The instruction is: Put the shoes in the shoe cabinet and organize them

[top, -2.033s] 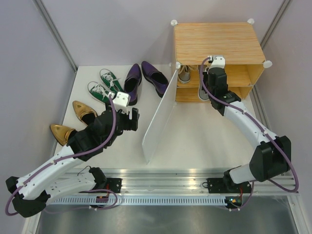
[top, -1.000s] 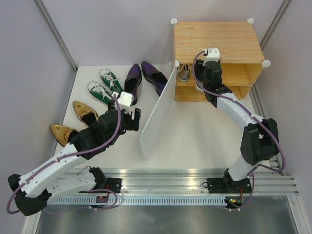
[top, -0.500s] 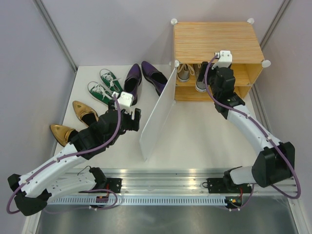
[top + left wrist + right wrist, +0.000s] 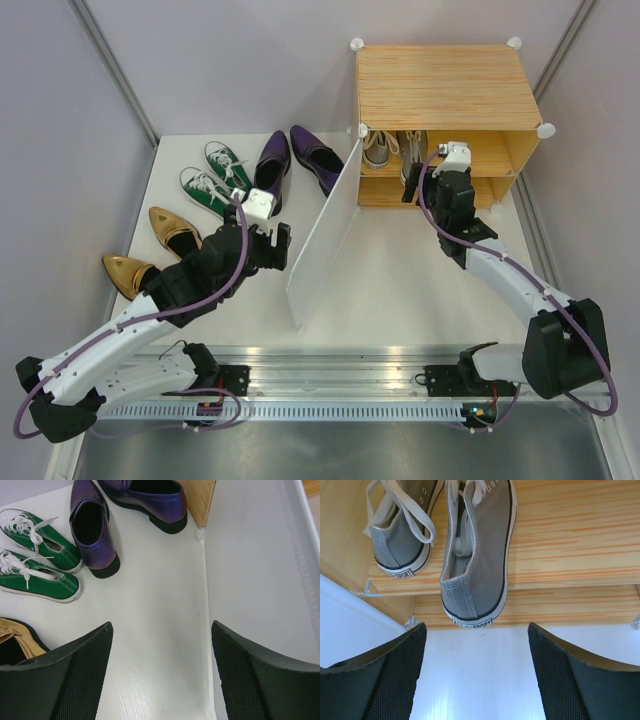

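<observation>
The shoe cabinet (image 4: 440,85) stands at the back right with its white door (image 4: 325,235) swung open. Two grey sneakers (image 4: 402,525) (image 4: 480,555) sit side by side on its upper shelf (image 4: 570,540), heels toward me; the right one overhangs the shelf edge. My right gripper (image 4: 477,675) hangs open just in front of that heel, holding nothing. Left of the door lie green sneakers (image 4: 37,577), purple dress shoes (image 4: 92,530) and gold pointed shoes (image 4: 172,230). My left gripper (image 4: 162,675) is open above the bare table between them and the door.
The open door (image 4: 260,580) stands close on the right of my left gripper. Grey walls enclose the table on the left, back and right. The lower shelf (image 4: 530,612) shows below the grey sneakers.
My right gripper has opened and drawn back out of the cabinet, leaving the second grey sneaker on the upper shelf beside the first. The left arm has not moved.
</observation>
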Controlling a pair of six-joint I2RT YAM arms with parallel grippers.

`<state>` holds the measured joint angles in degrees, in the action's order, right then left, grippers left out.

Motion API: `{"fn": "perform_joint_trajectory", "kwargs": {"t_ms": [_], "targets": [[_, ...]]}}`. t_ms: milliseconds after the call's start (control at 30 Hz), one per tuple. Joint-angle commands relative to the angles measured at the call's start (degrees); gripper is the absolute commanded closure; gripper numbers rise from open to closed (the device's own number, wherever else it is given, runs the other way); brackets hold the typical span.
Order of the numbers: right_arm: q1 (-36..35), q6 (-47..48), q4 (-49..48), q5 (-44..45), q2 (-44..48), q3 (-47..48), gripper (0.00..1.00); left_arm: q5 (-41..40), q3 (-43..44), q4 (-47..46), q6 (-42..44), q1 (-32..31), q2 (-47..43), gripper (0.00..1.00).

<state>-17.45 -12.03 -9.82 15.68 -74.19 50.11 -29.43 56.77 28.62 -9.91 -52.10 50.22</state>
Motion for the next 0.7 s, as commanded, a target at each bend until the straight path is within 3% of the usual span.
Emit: {"fn": "perform_joint_trajectory", "kwargs": {"t_ms": [0,667], "targets": [[0.05,-0.45,-4.94,-0.39,-1.82,0.16,0.15,0.51,-0.08,-1.11,1.21,0.24,0.06,0.17],[0.05,0.08,-8.02,1.01,-13.17,6.93,0.15,0.34,-0.26,-1.11,1.56,0.24,0.58,0.16]]}}
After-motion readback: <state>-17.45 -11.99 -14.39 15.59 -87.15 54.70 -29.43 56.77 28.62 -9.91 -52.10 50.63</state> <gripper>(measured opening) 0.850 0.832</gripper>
